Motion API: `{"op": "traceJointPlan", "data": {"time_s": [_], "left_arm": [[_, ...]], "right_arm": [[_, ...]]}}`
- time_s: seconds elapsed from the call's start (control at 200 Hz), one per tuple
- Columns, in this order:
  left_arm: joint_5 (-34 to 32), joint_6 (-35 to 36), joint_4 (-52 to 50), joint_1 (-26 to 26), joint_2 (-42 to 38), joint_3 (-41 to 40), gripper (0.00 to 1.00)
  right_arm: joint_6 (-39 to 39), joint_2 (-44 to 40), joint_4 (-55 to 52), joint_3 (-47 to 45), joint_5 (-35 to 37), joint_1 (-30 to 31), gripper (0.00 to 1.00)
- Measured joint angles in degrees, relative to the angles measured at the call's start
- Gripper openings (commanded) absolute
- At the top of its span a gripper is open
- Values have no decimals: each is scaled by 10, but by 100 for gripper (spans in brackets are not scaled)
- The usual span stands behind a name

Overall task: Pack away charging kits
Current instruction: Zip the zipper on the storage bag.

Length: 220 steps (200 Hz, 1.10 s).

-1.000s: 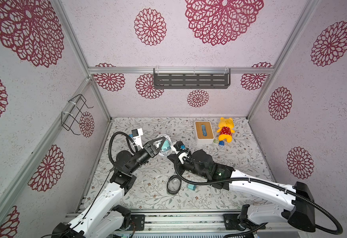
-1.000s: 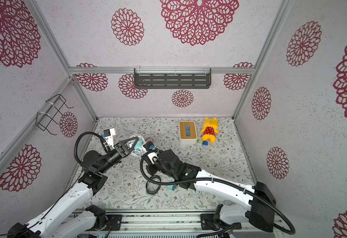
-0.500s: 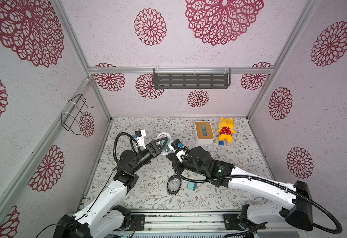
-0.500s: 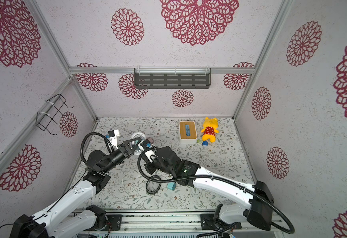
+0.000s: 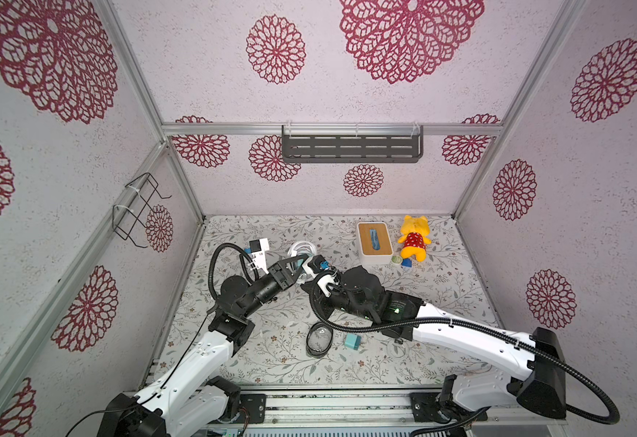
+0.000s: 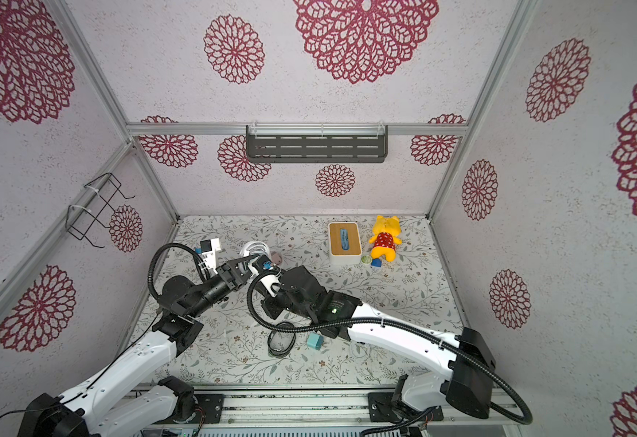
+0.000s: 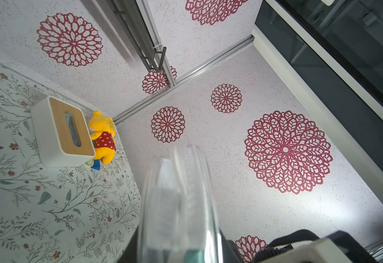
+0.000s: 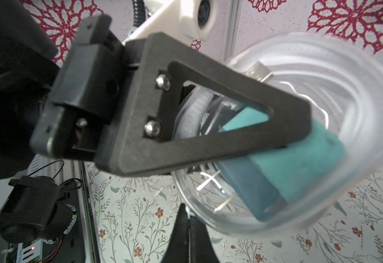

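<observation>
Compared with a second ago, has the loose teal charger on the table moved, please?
No; the teal charger sits equally far from the front rail, beside the oval case.

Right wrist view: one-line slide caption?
Left gripper holds a clear case containing a teal charger and coiled cable; right gripper shut close by.
</observation>
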Motion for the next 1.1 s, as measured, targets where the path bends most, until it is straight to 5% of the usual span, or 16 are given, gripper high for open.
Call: {"op": "traceJointPlan", "data": {"time_s": [0.765, 1.101], "left_arm": [[4, 22, -110, 18, -67, 3, 0], [14, 49, -176, 19, -100, 11, 0]], "right_arm": [[23, -23, 14, -35, 43, -5, 0], [40, -9, -7, -3, 9, -48, 0]]}}
